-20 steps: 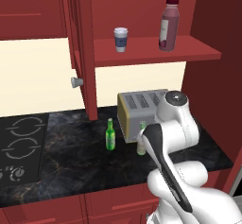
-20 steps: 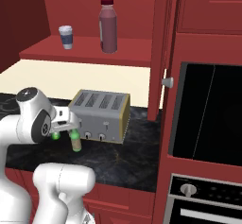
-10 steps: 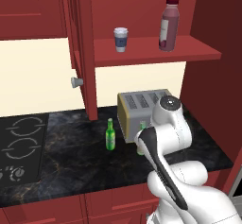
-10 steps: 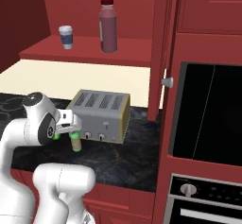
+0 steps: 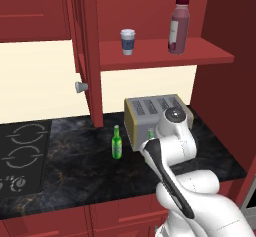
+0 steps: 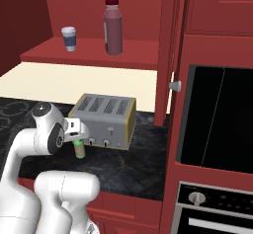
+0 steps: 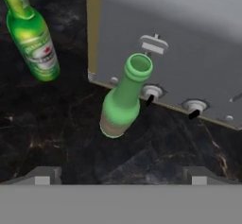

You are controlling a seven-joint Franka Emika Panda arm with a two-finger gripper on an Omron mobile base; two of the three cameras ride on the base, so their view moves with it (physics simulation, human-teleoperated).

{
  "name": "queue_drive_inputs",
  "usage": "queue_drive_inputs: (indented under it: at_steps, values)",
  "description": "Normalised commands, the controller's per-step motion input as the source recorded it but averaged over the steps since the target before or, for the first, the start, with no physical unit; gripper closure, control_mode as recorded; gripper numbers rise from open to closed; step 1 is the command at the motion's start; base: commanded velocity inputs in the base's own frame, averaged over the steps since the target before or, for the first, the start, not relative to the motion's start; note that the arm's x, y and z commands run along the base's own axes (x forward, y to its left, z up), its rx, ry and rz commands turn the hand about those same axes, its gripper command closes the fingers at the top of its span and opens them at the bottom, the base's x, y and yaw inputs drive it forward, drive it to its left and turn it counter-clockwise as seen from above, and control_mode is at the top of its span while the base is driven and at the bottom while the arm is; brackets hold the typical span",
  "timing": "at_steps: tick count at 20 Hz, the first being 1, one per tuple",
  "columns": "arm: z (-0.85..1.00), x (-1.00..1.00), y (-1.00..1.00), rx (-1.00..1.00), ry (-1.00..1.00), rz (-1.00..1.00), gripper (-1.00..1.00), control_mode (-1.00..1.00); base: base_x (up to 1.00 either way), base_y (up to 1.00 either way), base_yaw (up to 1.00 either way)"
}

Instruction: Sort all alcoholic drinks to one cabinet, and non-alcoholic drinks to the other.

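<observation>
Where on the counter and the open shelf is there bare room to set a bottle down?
Bare shelf lies between the white cup and the juice bottle. Bare counter runs from the stove top to the bright green bottle. It is crowded in front of the toaster, where the olive bottle stands.

Bright green bottle (image 7: 33,41), paler olive bottle (image 7: 124,98), grey toaster (image 7: 179,43), black marbled counter (image 7: 56,133).

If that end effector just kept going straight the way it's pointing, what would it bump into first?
Most likely the open mouth of the paler green bottle, standing on the dark counter by the toaster. The open end effector looks down on it; depth is unclear.
</observation>
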Motion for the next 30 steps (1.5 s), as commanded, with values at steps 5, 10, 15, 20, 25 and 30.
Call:
queue_drive_inputs:
  at_steps: [5,10,15,20,25,30]
  values:
    - [-0.08,0.28,0.07,0.00,0.00,0.00,-1.00,-1.00,0.00,0.00,0.00]
    - [0.00,0.25,0.14,0.00,0.00,0.00,-1.00,-1.00,0.00,0.00,0.00]
    - [-0.03,0.23,0.05,0.00,0.00,0.00,-1.00,-1.00,0.00,0.00,0.00]
    - [-0.11,0.17,0.00,0.00,0.00,-0.01,-1.00,-1.00,0.00,0.00,0.00]
    - [-0.20,0.11,0.00,0.00,0.00,-0.02,-1.00,-1.00,0.00,0.00,0.00]
    - [-0.26,0.14,0.00,0.00,0.00,-0.02,-1.00,-1.00,0.00,0.00,0.00]
